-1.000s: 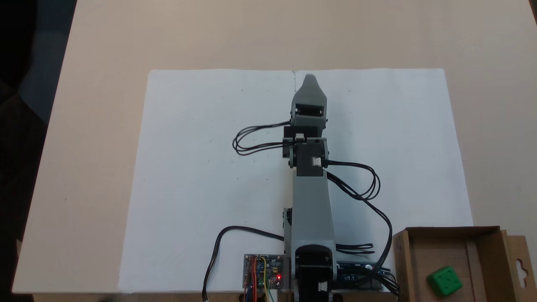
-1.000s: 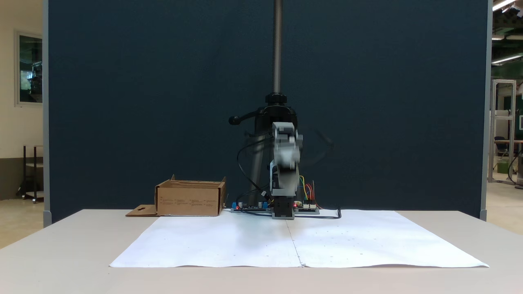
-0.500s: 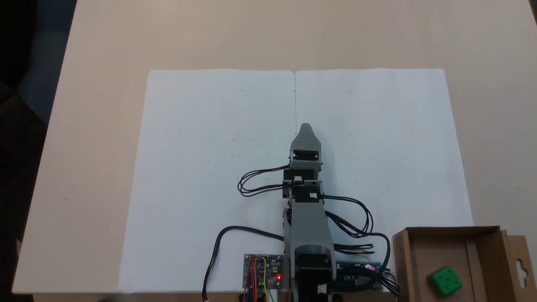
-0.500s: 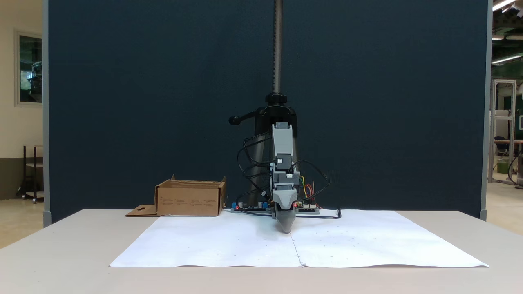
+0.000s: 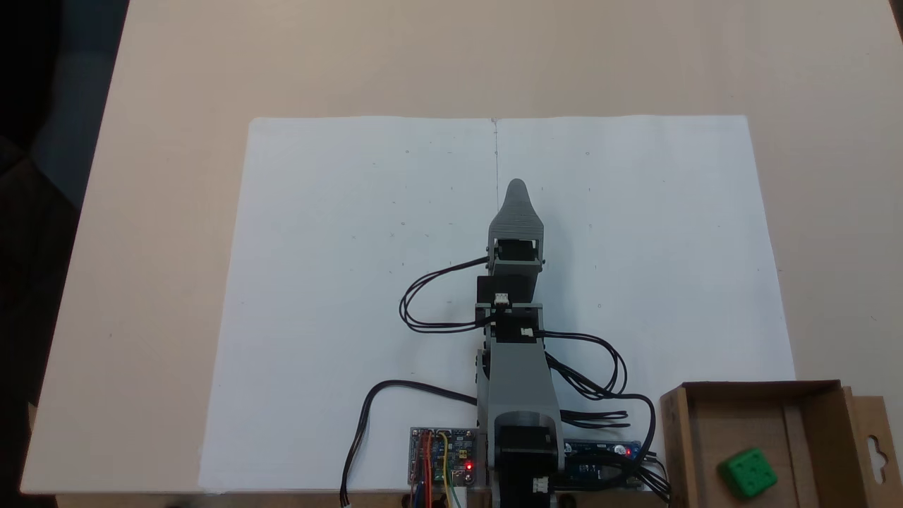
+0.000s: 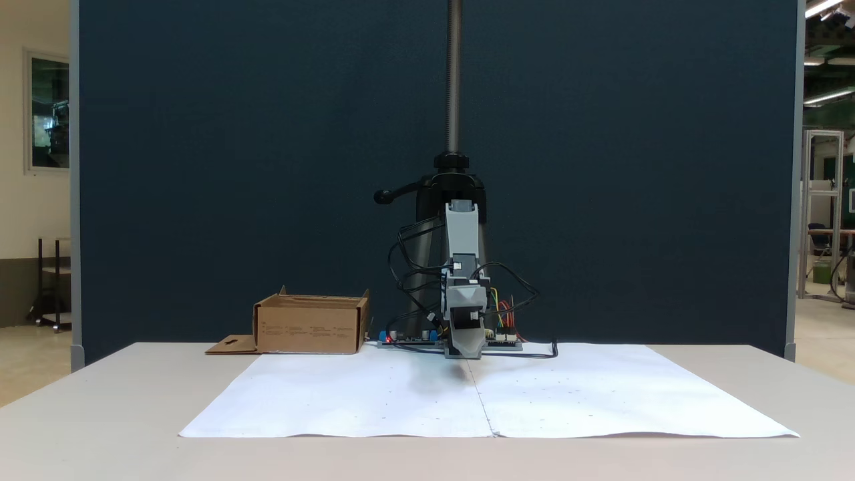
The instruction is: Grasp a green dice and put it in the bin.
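Green dice (image 5: 748, 473) in bin (image 5: 818, 409) (cardboard).

White paper sheets (image 5: 353, 282) on beige table (image 5: 176, 141).

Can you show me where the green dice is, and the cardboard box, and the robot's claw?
green dice (image 5: 748, 474): fixed view from above, on its top face.
cardboard box (image 6: 307, 327): fixed view from the front, on its front wall.
gripper (image 5: 517, 187): fixed view from above, at its tip.

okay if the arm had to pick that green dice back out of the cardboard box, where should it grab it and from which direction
Probably from straight above: the green dice lies inside the bin, whose raised walls block a sideways approach. Close the tool on two opposite flat side faces, turned to match the cube's slightly rotated pose.
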